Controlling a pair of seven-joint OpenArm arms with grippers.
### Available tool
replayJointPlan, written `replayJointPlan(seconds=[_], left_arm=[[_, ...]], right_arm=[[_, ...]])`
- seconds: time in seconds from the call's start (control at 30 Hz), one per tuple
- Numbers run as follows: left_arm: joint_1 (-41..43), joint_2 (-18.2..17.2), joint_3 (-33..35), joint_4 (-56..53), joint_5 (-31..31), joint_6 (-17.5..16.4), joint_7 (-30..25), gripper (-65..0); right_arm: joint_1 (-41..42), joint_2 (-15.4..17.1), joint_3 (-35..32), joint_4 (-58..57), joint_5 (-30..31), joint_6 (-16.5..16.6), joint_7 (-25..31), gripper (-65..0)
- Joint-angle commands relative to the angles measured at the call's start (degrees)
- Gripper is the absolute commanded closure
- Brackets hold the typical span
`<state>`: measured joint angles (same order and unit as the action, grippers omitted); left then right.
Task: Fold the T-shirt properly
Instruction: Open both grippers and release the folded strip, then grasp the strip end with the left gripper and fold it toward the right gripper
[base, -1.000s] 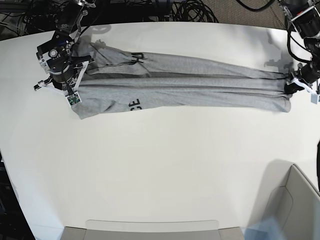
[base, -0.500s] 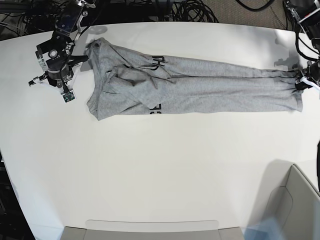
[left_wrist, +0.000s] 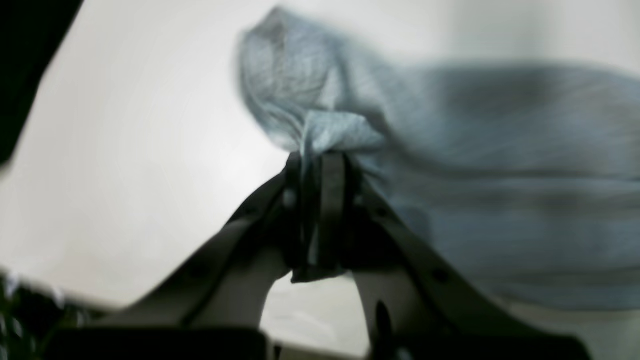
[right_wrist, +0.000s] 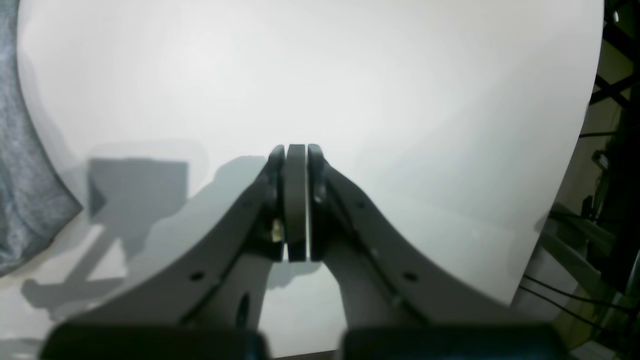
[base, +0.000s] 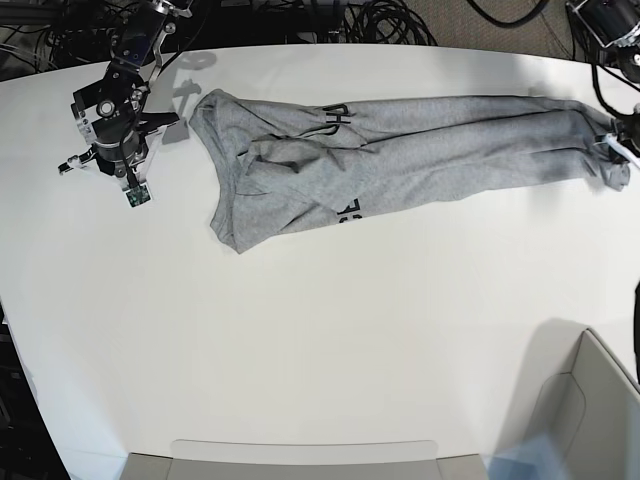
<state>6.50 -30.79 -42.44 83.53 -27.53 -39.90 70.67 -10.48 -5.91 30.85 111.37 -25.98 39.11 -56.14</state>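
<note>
The heather-grey T-shirt (base: 400, 150) lies stretched in a long band across the far half of the white table (base: 320, 330), with black lettering (base: 350, 208) showing at its folds. At the band's right end my left gripper (base: 610, 152) is shut on a bunched corner of the cloth. The left wrist view shows that pinch (left_wrist: 317, 160) and the T-shirt (left_wrist: 500, 200) trailing away, blurred. Left of the shirt's loose, crumpled end stands my right gripper (base: 122, 172), shut and empty. In the right wrist view the right gripper (right_wrist: 296, 150) hovers over bare table, the T-shirt (right_wrist: 25, 175) at the frame's left edge.
An open grey bin (base: 590, 400) stands at the near right corner, and a flat grey tray (base: 300, 455) lies along the near edge. Black cables (base: 380, 20) are heaped behind the table's far edge. The table edge (right_wrist: 575, 200) runs close to the right gripper.
The right gripper has stayed shut while the shirt's left end moved away from it. The left gripper has dragged the shirt rightward and farther back, so the loose end slid right and crumpled.
</note>
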Motion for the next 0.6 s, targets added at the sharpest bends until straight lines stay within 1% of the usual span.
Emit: replayJointPlan(seconds=[0.0,0.2,0.33,0.4,0.5,0.57], left_arm=[[0.0,0.1,-0.2,3.3,-0.5,-0.1,1.1,0.0],[0.0,6.5,0.0,17.5,-0.4,-0.1,8.9,0.0],[0.3,10.7,0.5,24.6,-0.4,-0.1,9.3,0.0],[1.7,12.8,0.7,27.4,-0.4,-0.1,9.3,0.0],[3.7,14.4,6.4,31.1,-0.5,-0.1,9.3,0.0],[5.1,16.1,9.7,32.1,-0.5,-0.1,9.3,0.0]], right_arm=[[0.7,0.2,-0.1,0.8,-0.3,0.9,0.7,0.0],[1.3,0.5,0.0,-2.5,-0.3,0.9,0.8,0.0],[1.2,0.3,0.0,-2.9,-0.3,0.9,0.9,0.0],[1.2,0.3,0.0,-2.9,-0.3,0.9,0.9,0.0],[1.4,0.3,0.0,-3.0,-0.3,0.9,0.9,0.0],[1.4,0.3,-0.1,-3.0,-0.3,0.9,0.9,0.0]])
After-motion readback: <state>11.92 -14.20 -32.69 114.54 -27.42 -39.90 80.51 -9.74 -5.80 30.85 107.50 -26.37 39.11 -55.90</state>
